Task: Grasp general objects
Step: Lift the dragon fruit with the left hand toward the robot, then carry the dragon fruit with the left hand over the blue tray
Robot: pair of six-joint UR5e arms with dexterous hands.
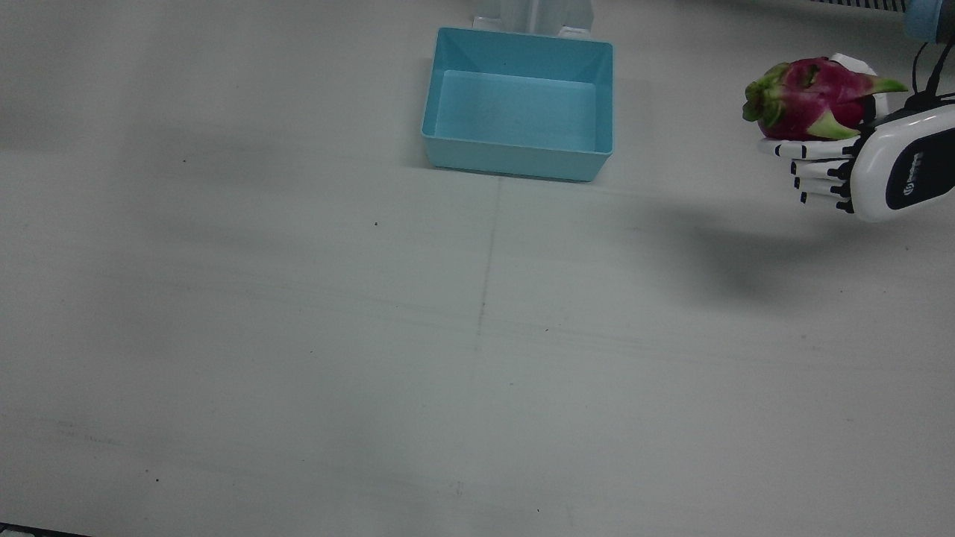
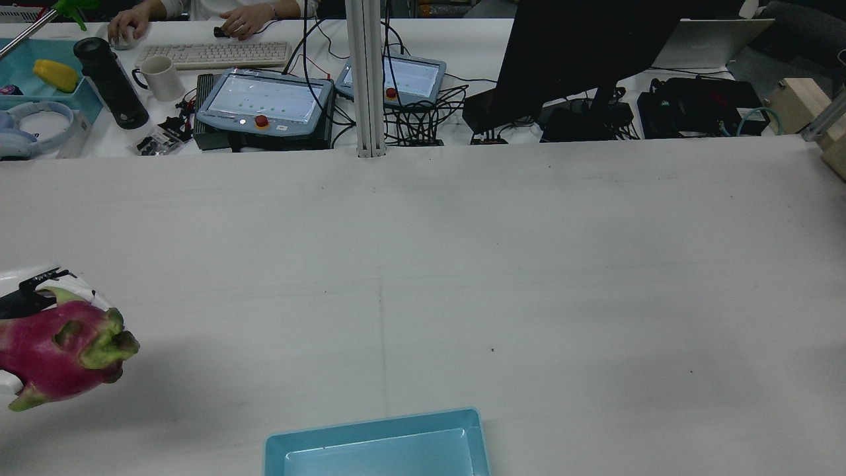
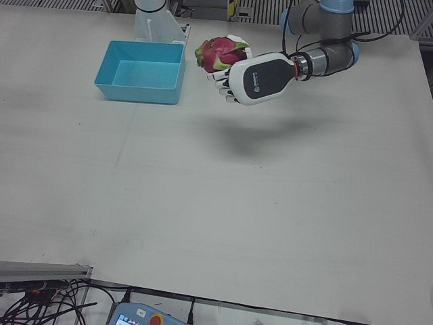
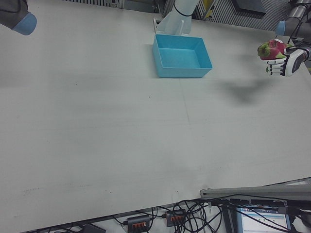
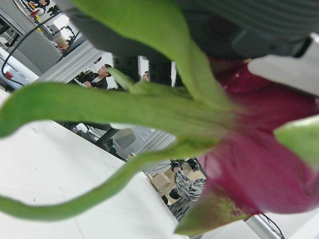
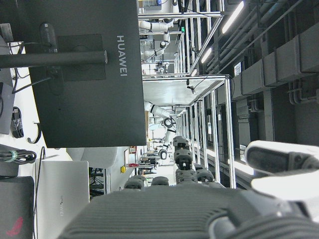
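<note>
My left hand point(image 1: 858, 160) is shut on a pink dragon fruit point(image 1: 806, 97) with green scales and holds it in the air above the table, to the right of the blue bin point(image 1: 515, 160) in the front view. The shadow on the table lies well below the hand. Fruit and hand also show in the left-front view point(image 3: 216, 54), point(image 3: 254, 78) and the rear view point(image 2: 53, 357). The fruit point(image 5: 259, 164) fills the left hand view. My right hand point(image 6: 189, 199) shows only in its own view, raised, fingers apart, holding nothing.
The blue bin point(image 3: 135, 95) is empty and stands near the robot's side of the white table point(image 1: 298, 335). A pedestal base point(image 1: 533, 19) stands just behind the bin. A monitor, control pendants and cables point(image 2: 396, 99) lie on the desk beyond the table's far edge.
</note>
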